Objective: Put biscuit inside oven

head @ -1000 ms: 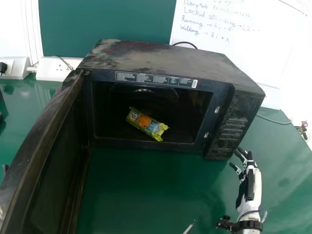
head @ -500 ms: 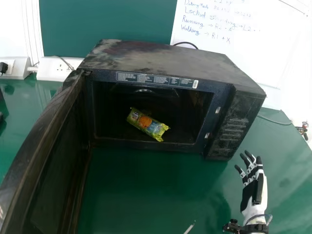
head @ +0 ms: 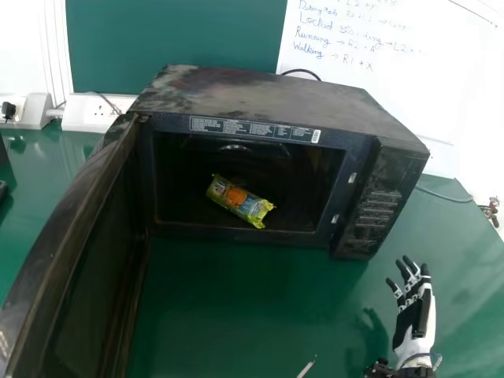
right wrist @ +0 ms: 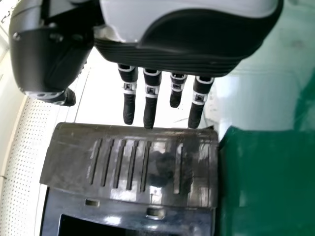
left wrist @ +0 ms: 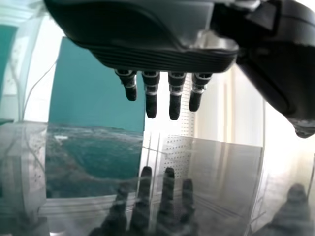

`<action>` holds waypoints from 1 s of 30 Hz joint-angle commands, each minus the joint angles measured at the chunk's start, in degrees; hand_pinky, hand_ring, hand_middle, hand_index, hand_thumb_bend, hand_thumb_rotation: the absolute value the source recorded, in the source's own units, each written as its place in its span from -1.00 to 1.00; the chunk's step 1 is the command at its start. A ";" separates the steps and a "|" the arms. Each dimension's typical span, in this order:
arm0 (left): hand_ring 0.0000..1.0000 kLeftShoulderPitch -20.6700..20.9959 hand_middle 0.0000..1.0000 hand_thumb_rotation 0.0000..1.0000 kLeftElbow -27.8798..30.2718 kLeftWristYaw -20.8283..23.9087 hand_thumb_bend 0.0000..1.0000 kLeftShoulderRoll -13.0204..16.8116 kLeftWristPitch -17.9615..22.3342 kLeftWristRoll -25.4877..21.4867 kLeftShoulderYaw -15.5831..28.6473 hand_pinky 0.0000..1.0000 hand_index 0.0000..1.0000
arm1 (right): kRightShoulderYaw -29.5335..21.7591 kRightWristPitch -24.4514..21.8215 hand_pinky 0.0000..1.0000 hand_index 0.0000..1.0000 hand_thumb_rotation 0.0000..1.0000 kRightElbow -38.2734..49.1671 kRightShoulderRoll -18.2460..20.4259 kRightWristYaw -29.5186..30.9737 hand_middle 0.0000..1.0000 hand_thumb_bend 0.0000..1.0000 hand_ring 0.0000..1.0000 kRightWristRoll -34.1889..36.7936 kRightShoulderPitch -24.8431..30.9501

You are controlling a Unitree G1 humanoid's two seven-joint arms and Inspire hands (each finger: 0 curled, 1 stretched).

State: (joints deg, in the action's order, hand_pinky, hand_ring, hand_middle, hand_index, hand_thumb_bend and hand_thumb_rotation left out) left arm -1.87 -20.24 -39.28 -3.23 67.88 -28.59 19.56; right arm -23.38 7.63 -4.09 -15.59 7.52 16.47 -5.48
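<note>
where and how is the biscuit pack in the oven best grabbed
Probably around the middle of the biscuit pack, across its two long sides, coming in through the open front of the oven. The pack is long and narrow and lies slantwise, its right end nearer the opening.

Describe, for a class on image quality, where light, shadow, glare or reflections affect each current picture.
Head view: the oven has a dark, shadowed interior, where the biscuit packet stands out; a soft shadow lies on the table beside the right robot hand. Left wrist view: a glossy surface mirrors the left robot hand. Right wrist view: white glare patches the control panel.
</note>
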 commanded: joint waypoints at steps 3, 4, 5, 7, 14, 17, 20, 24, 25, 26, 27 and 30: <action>0.89 1.22 0.93 0.58 -3.13 3.01 0.65 0.88 3.68 3.86 -0.71 0.85 1.00 | -1.29 -0.32 0.73 0.68 -0.32 -0.93 0.54 0.56 0.71 0.36 0.75 2.94 -0.54; 0.90 1.24 0.94 0.58 -3.32 3.95 0.66 1.04 4.26 5.26 -0.66 0.86 1.00 | -1.39 -0.33 0.75 0.69 -0.32 -1.05 0.54 0.55 0.72 0.36 0.76 3.22 -0.61; 0.91 1.26 0.95 0.59 -3.50 4.94 0.67 1.28 4.81 6.84 -0.53 0.87 1.00 | -1.45 -0.28 0.75 0.70 -0.31 -1.22 0.54 0.50 0.73 0.38 0.76 3.41 -0.68; 0.94 1.39 0.98 0.63 -4.10 7.11 0.69 1.73 6.31 10.46 0.12 0.90 1.00 | -1.61 0.12 0.76 0.71 -0.28 -1.69 0.57 0.41 0.75 0.39 0.78 3.68 -0.83; 0.95 3.04 1.00 0.68 -7.31 14.54 0.70 2.99 11.96 19.67 1.49 0.88 1.00 | -2.35 1.27 0.75 0.68 -0.28 -3.17 1.05 -0.97 0.77 0.38 0.80 3.72 -1.81; 0.95 3.67 1.00 0.67 -9.03 17.42 0.67 2.59 14.51 23.30 2.66 0.85 1.00 | -2.58 1.76 0.80 0.65 -0.27 -3.85 0.99 -1.66 0.79 0.36 0.83 3.28 -2.13; 0.96 4.04 1.00 0.69 -10.98 19.87 0.63 2.93 16.57 26.10 3.05 0.89 1.00 | -2.73 2.69 0.84 0.62 -0.24 -4.96 0.73 -2.63 0.78 0.35 0.83 2.18 -2.49; 0.98 4.88 1.00 0.72 -13.83 22.45 0.62 3.84 19.24 29.24 3.53 0.94 1.00 | -3.37 3.35 0.82 0.57 -0.22 -5.79 1.01 -2.64 0.75 0.35 0.80 3.32 -3.07; 0.98 5.10 1.00 0.73 -14.24 23.06 0.62 3.76 19.80 30.13 3.93 0.95 1.00 | -3.55 3.32 0.80 0.57 -0.22 -5.78 1.23 -2.64 0.75 0.36 0.80 3.85 -3.19; 0.98 5.27 1.00 0.72 -14.62 23.70 0.62 3.81 20.17 30.52 3.72 0.96 1.00 | -3.64 3.32 0.80 0.57 -0.21 -5.81 1.33 -2.59 0.75 0.39 0.80 4.19 -3.25; 0.99 5.47 1.00 0.68 -14.93 24.22 0.61 3.93 20.62 30.99 3.56 0.98 1.00 | -3.74 3.16 0.81 0.58 -0.19 -5.80 1.42 -2.53 0.75 0.40 0.80 4.58 -3.31; 1.00 6.11 1.00 0.70 -14.68 25.11 0.56 3.36 21.82 35.11 6.33 1.00 1.00 | -3.98 3.32 0.81 0.62 -0.15 -6.36 1.54 -2.08 0.77 0.40 0.79 5.42 -3.62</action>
State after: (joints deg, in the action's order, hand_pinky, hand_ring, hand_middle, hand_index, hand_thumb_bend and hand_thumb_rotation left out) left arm 3.59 -34.23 -14.69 0.41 89.67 4.52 24.60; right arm -26.78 10.26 -9.94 -14.58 5.14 21.03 -8.61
